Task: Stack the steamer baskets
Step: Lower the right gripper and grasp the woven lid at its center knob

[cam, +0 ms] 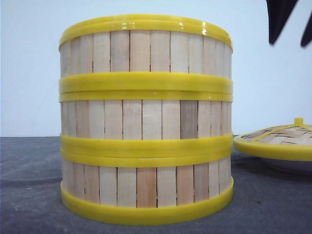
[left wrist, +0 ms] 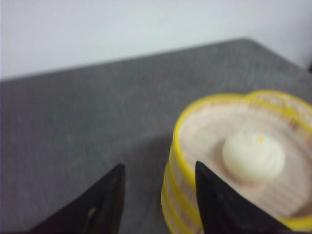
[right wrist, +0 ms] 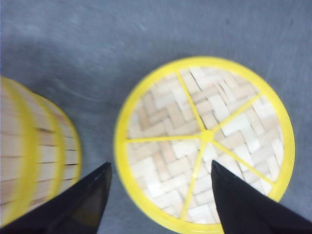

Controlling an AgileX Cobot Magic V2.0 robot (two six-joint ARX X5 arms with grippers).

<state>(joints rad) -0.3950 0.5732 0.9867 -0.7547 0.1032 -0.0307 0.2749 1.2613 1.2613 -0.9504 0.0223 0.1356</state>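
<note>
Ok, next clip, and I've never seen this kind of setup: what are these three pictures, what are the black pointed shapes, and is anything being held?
This is a two-armed robot at a table. One picture looks forward over the grey table; the other two come from cameras on each wrist, so the black pointed shapes there are the fingers of each hand.

The front view shows three round steamer baskets of pale wooden slats with yellow rims stacked into a tower. Beside it, on the robot's right, lies a domed woven lid with a yellow rim and knob.

The left hand is open beside the tower; one finger overlaps its rim in the picture, but contact is unclear. The top basket holds a pale round bun-like thing.

The right hand is open above the lid, holding nothing.
</note>
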